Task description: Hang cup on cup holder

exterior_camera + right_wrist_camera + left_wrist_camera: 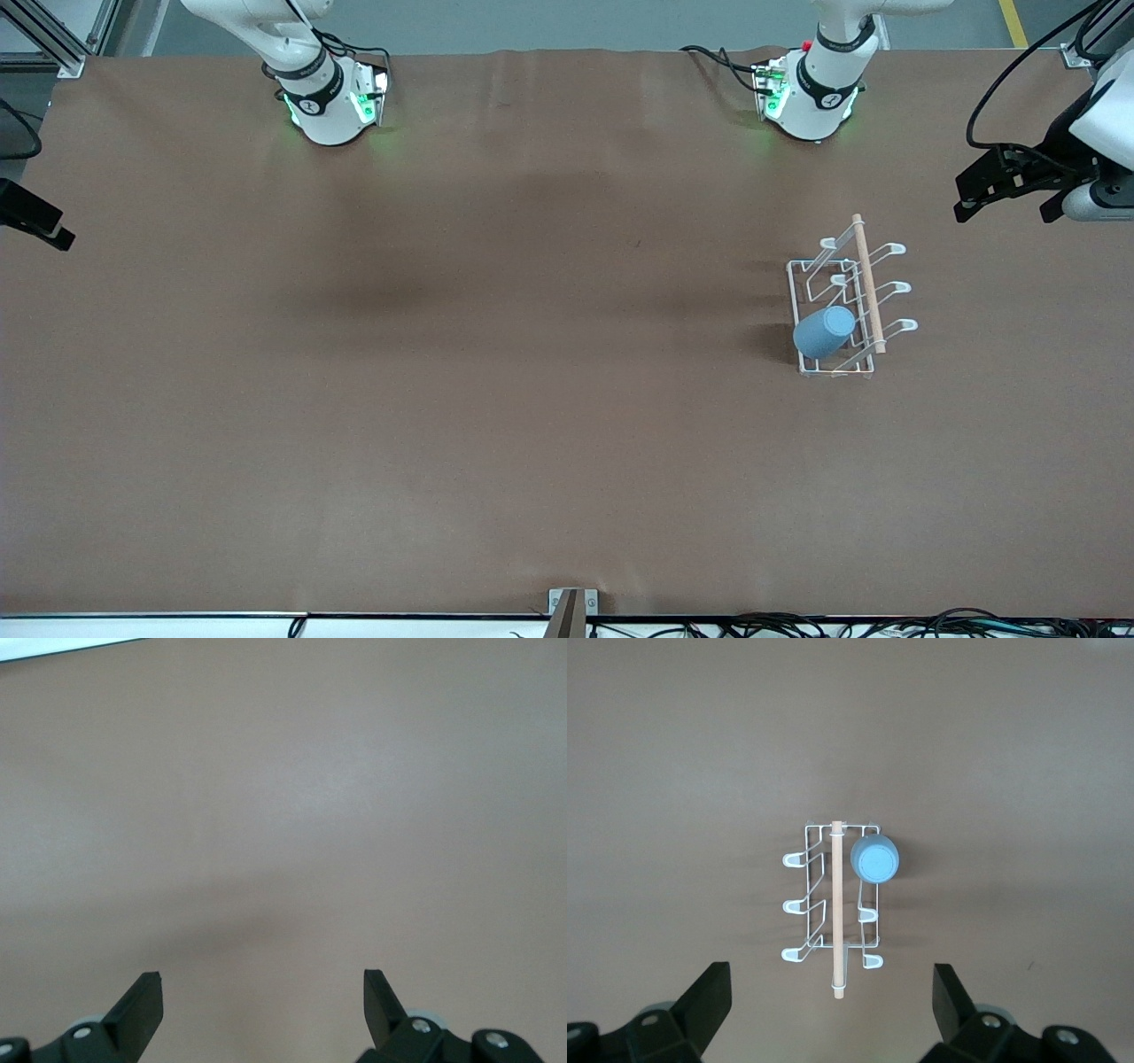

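Note:
The white wire cup holder (852, 294) with its wooden rod stands on the table toward the left arm's end. The blue-grey cup (824, 331) sits mouth-down over a prong of the rack, the prong nearest the front camera on the side facing the right arm's end. The left wrist view shows the cup holder (833, 904) and the cup (875, 858) from above. My left gripper (833, 992) is open and empty, up in the air by the table's end (1005, 208), apart from the rack. My right gripper (263, 992) is open and empty over bare table at the right arm's end (40, 226).
The brown table cover (532, 399) is bare apart from the rack. The arm bases (328, 97) stand along the table's edge farthest from the front camera. Cables and a bracket (571, 611) lie at the edge nearest that camera.

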Robot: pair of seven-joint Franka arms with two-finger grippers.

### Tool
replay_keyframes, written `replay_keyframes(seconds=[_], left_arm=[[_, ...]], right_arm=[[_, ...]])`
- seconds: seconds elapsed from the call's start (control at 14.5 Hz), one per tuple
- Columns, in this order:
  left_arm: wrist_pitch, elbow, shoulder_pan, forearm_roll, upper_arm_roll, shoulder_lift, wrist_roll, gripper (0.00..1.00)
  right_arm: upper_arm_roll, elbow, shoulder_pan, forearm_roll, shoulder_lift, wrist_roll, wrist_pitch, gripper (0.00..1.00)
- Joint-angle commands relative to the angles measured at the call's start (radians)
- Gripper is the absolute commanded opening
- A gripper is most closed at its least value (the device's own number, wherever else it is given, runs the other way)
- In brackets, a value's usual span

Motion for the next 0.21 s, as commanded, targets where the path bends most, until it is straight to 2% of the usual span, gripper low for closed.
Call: replay_keyframes(seconds=[0.0, 0.14], left_arm=[[-0.001, -0.019, 0.013, -0.017, -0.009, -0.022, -0.008, 1.00], [-0.001, -0.019, 0.013, -0.015, -0.008, -0.022, -0.008, 1.00]], right_arm=[[0.002, 0.018, -0.004, -0.009, 0.006, -0.009, -0.013, 1.00], [0.002, 0.018, -0.004, -0.009, 0.006, -0.009, -0.011, 1.00]])
